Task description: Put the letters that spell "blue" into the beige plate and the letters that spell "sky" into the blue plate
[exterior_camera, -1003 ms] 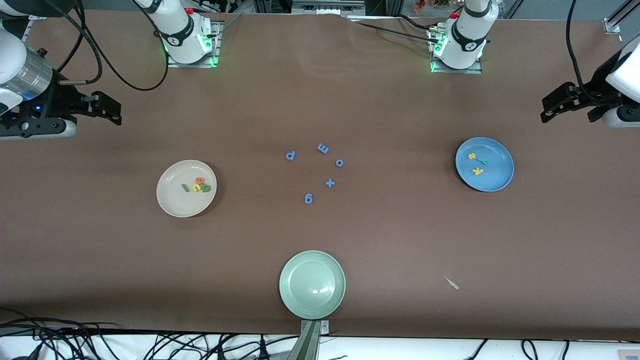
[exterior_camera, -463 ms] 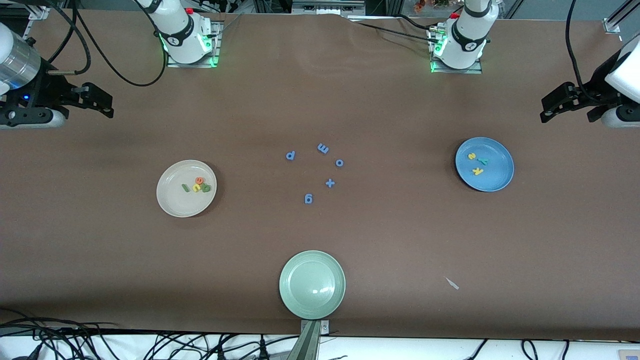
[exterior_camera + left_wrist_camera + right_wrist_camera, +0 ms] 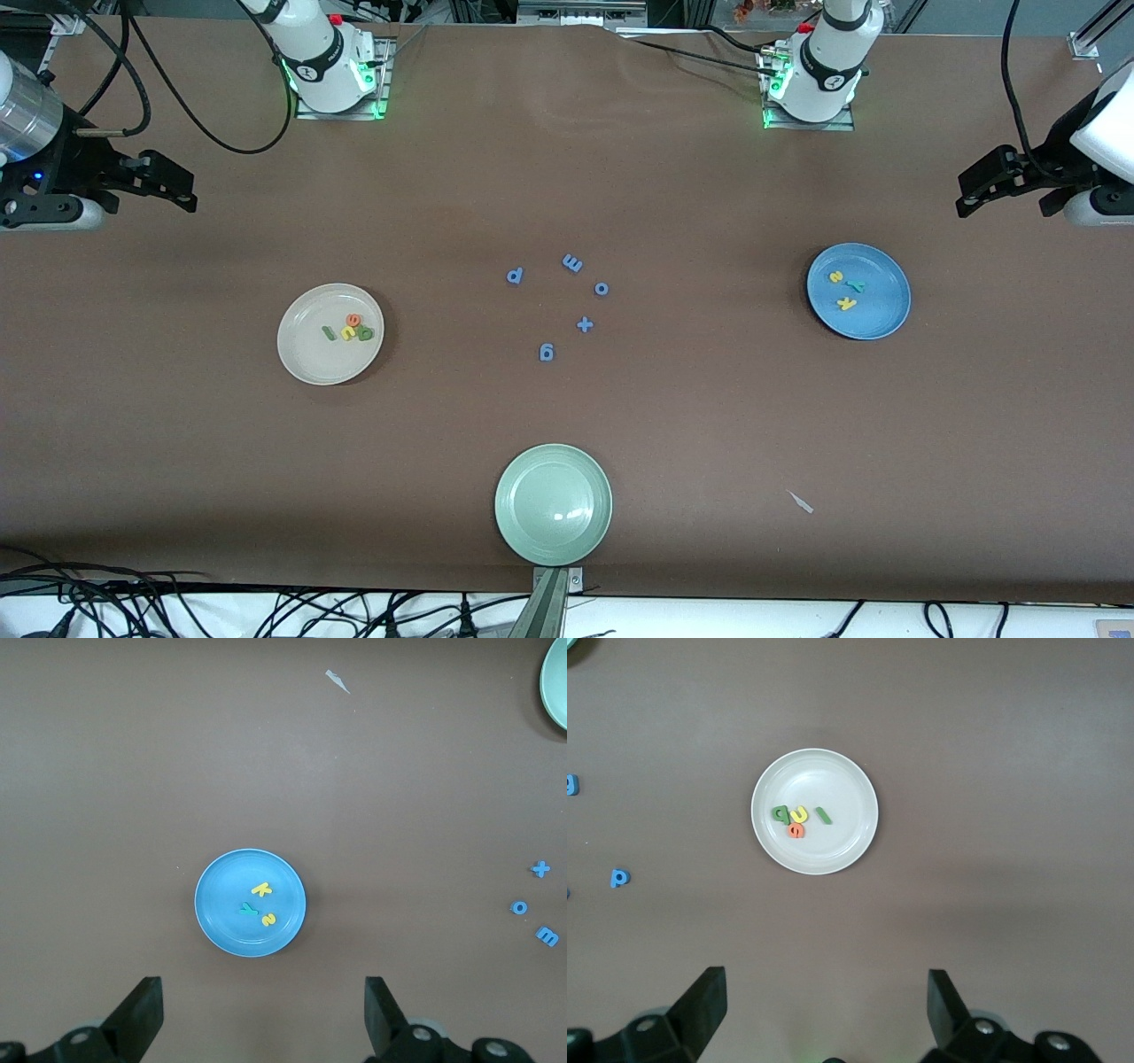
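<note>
Front view: round cream-beige plate (image 3: 301, 354) toward the right arm's end of the brown tabletop (image 3: 567, 425) holds green b, green l, yellow u, orange e foam letters (image 3: 349, 330); round mid-blue plate (image 3: 873, 323) toward the left arm's end holds yellow s, yellow k, teal y foam letters (image 3: 845, 289). Left wrist view: left tool (image 3: 264, 1010) spread, empty, over bare tabletop beside the blue plate. Right wrist view: right tool (image 3: 826, 1003) spread, empty, beside the beige plate.

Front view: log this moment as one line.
round beige plate: b, l, u, e | round blue plate: s, k, y | left gripper: open, empty | right gripper: open, empty
</note>
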Robot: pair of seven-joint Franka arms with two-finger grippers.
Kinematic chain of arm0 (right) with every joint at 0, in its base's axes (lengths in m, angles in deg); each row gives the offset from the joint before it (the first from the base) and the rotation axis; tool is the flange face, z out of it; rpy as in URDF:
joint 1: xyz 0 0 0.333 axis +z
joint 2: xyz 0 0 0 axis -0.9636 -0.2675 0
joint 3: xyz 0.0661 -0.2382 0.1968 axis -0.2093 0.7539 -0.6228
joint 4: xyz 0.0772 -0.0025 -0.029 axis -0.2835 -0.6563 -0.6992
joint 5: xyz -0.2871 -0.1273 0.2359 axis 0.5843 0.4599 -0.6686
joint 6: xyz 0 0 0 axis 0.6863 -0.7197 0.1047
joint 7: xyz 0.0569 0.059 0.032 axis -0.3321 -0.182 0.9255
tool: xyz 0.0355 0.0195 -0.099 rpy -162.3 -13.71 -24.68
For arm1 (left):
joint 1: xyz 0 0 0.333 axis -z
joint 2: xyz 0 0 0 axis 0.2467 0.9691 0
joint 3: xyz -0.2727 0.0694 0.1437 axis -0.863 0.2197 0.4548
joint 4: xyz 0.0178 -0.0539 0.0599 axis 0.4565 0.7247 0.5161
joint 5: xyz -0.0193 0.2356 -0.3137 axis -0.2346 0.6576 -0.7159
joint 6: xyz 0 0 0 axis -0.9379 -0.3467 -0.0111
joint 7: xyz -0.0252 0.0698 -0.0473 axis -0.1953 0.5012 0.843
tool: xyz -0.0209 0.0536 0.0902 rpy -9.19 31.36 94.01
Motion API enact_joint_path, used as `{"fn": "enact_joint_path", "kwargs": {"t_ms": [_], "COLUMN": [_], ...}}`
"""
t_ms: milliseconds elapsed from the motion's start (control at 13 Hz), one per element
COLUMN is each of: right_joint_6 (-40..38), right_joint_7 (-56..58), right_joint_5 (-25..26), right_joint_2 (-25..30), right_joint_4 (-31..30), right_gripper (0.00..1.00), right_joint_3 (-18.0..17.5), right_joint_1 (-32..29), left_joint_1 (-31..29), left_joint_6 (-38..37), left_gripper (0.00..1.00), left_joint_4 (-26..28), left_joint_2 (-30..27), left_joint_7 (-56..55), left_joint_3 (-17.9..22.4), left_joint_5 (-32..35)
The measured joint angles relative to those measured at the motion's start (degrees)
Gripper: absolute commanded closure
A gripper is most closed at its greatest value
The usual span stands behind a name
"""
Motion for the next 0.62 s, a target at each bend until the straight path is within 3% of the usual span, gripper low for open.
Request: {"fn": "enact_joint_path", "kwargs": {"t_ms": [617], "right_joint_6": [-0.8], "right_joint_7": [0.5], "right_joint_5": [-0.2], "right_joint_2": [0.0], "right_joint_4": [0.0], "right_gripper": [0.0], "right_joint_3": [0.0], "right_joint_1": [0.0], "left_joint_1": [0.0], "left_joint_6": [0.0], "left_gripper": [0.0], "left_joint_4": [-0.3], "left_joint_2": [0.0], "left_joint_7": [0.0], "left_joint_3": [0.1], "left_joint_5": [0.0]}}
